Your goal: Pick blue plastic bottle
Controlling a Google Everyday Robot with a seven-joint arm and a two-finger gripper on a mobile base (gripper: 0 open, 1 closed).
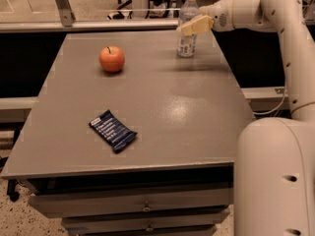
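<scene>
The blue plastic bottle [186, 44] is a small clear bottle with a white cap and a pale label. It stands upright at the far right of the grey table [147, 97]. My gripper [193, 26] reaches in from the right on the white arm [246, 11]. It is at the bottle's mid-height and overlaps the bottle's upper body.
A red apple [111, 59] sits at the far left of the table. A flat dark-blue snack wrapper [112, 131] lies near the front left. The robot's white body [275, 176] stands at the table's right front corner. Drawers [142, 205] sit under the tabletop.
</scene>
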